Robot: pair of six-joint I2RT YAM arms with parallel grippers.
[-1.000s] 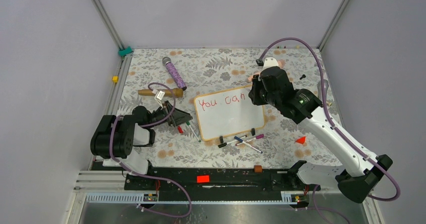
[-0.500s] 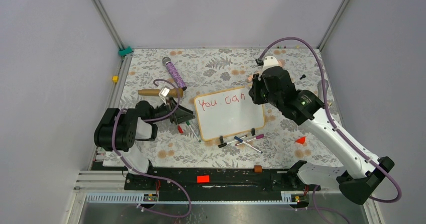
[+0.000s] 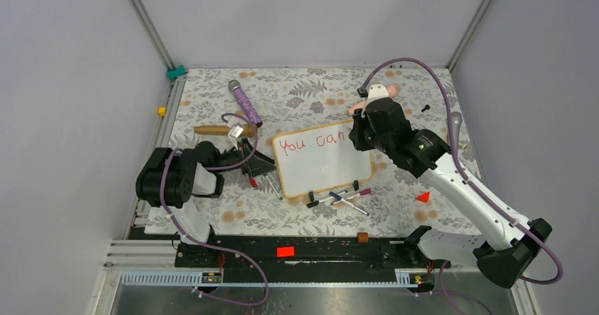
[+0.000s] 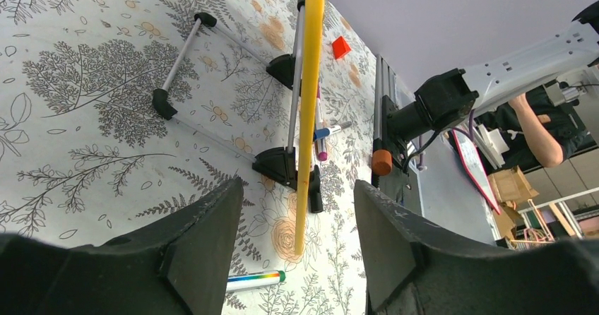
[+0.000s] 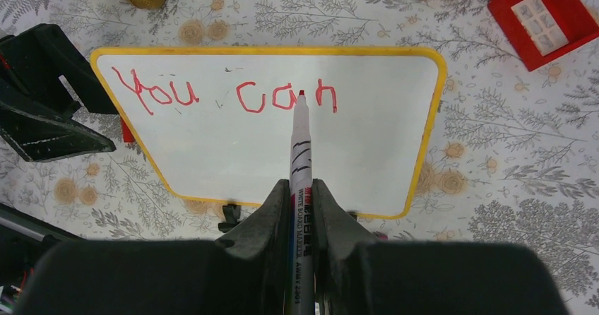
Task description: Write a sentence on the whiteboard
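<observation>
The whiteboard stands propped up mid-table, with a yellowish frame and black clip feet at its near edge. The sentence reads only "You can" in red along its top; it also shows in the right wrist view. My right gripper is over the board's far right corner, shut on a white whiteboard marker whose red tip is at the word "can". My left gripper is open and empty at the board's left edge; in the left wrist view the board's yellow edge runs between the fingers.
Loose markers lie by the board's near edge, and a rainbow-banded one and a red one lie by my left gripper. A purple microphone and a gold one are at back left. A red block is beyond the board.
My left gripper has slid a little to the right, closer to the board's left edge. My right gripper has shifted slightly with the marker. The lettering still reads "You can".
</observation>
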